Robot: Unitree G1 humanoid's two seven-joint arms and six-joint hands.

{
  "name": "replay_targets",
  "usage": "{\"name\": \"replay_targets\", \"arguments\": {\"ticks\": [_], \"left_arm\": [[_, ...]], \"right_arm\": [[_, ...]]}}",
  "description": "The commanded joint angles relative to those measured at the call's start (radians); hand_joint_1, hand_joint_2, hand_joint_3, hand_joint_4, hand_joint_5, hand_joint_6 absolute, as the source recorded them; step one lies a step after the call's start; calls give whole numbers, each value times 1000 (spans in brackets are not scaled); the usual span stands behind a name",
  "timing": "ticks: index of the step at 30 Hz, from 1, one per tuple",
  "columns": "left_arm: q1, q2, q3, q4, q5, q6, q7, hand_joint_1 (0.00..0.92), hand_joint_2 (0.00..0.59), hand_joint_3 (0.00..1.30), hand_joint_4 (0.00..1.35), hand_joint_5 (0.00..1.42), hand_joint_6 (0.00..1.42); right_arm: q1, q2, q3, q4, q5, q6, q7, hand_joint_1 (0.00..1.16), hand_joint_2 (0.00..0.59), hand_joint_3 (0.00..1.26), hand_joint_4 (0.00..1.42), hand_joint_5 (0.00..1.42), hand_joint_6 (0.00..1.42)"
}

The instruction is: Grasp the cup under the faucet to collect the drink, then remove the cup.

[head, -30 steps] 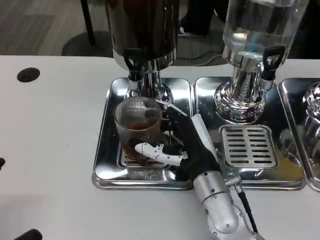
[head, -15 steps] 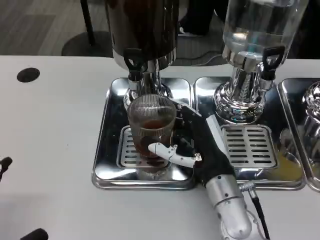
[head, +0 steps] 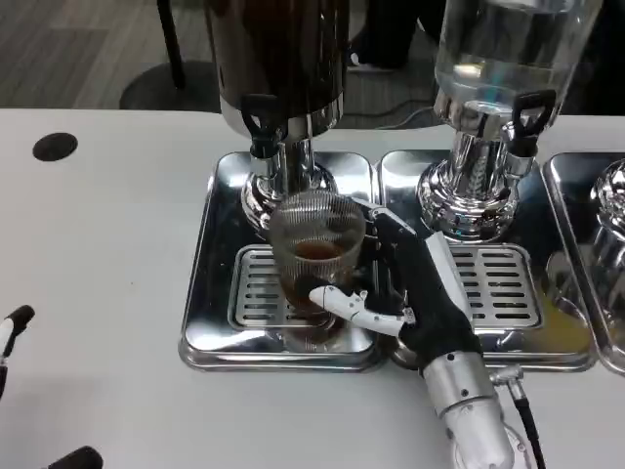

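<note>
Your right hand gripped the cup, with the fingers wrapped round its right side and a white thumb lying across the lower front. The cup was clear ribbed plastic, round and tapering downward, with brown drink in the bottom. It stood above the slotted grille of the left drip tray, just in front of the dark dispenser's faucet and a little right of it; you could not tell whether its base touched the grille.

Of your left hand, only white and black fingertips showed at the left edge, so whether it was open or closed could not be told.

You had two dispensers partly in sight: one with a dark, smooth tank, one with a clear tank, each on a polished chrome pedestal with a black tap handle. Two mirror-bright rectangular trays sat side by side, the right tray also holding a slotted grille. A third chrome tray edge showed at far right. The table was matte white, with one round black hole.
</note>
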Motion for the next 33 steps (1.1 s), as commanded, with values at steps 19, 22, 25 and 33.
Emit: {"name": "replay_targets", "arguments": {"ticks": [19,22,25,33], "left_arm": [[-24,1,-23,-19,30,27,-18,0,9,0,0,0,0],[-28,0,-24,-19,32,28,-21,0,9,0,0,0,0],[-30,-1,-24,-20,33,29,-23,0,9,0,0,0,0],[-32,-1,-27,-20,33,32,-22,0,9,0,0,0,0]], "right_arm": [[104,-31,-18,-146,14,-23,26,844,217,339,347,379,343],[127,-37,-20,-164,15,-27,31,844,217,339,347,379,343],[143,-38,-21,-179,14,-28,36,844,217,339,347,379,344],[182,-43,-22,-218,15,-31,47,844,219,339,347,379,346]]}}
